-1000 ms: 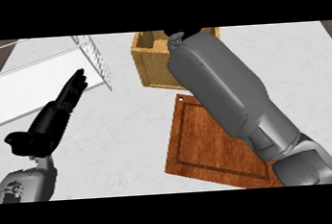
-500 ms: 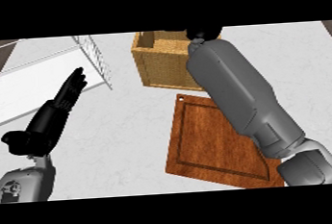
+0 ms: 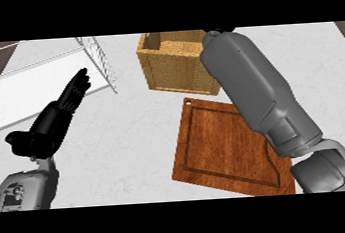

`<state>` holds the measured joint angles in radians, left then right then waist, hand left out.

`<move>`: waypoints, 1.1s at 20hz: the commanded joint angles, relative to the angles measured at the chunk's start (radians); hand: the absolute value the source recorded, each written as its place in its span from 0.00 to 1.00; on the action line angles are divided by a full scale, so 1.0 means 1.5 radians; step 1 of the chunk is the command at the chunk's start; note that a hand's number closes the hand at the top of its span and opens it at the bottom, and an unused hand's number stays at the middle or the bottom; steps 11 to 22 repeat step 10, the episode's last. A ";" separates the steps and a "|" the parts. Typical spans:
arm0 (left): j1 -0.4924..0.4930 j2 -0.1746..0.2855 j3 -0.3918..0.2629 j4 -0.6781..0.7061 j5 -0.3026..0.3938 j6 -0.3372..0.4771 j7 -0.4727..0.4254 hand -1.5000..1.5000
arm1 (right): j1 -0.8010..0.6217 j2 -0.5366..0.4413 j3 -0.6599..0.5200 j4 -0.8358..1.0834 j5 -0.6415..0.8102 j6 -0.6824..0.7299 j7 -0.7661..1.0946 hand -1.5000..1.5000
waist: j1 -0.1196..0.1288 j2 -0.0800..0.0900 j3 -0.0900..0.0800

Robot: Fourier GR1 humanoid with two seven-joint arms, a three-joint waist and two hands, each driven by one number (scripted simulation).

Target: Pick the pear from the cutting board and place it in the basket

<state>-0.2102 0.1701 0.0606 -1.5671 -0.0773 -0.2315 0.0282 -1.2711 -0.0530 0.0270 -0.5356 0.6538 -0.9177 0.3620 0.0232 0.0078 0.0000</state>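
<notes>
Two grey forearms rise from the lower edge in the head view. The right forearm (image 3: 259, 88) runs up across the brown wooden cutting board (image 3: 222, 145), which lies just below the square tan woven basket (image 3: 174, 63), and goes on over the basket's right side. Only a dark sliver of the right hand (image 3: 221, 30) shows at the basket's far right corner (open or closed, I cannot tell). The pear cannot be seen anywhere. Well left of the basket, the black left hand (image 3: 57, 118) is open with its fingers straight, holding nothing, near a white wire rack (image 3: 98, 60) on the pale marbled counter (image 3: 133, 141).
</notes>
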 commanded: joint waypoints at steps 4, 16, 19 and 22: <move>0.034 -0.015 -0.022 -0.043 -0.010 0.004 0.004 0.50 | -0.021 -0.011 -0.076 -0.036 -0.086 -0.005 -0.079 0.00 | 0.003 -0.001 0.000; 0.034 -0.006 0.005 0.000 -0.013 0.011 -0.026 0.50 | 0.072 -0.012 -0.103 -0.170 -0.154 0.043 -0.049 0.00 | -0.023 -0.009 0.000; 0.034 -0.006 0.005 0.000 -0.013 0.011 -0.026 0.50 | 0.072 -0.012 -0.103 -0.170 -0.154 0.043 -0.049 0.00 | -0.023 -0.009 0.000; 0.034 -0.006 0.005 0.000 -0.013 0.011 -0.026 0.50 | 0.072 -0.012 -0.103 -0.170 -0.154 0.043 -0.049 0.00 | -0.023 -0.009 0.000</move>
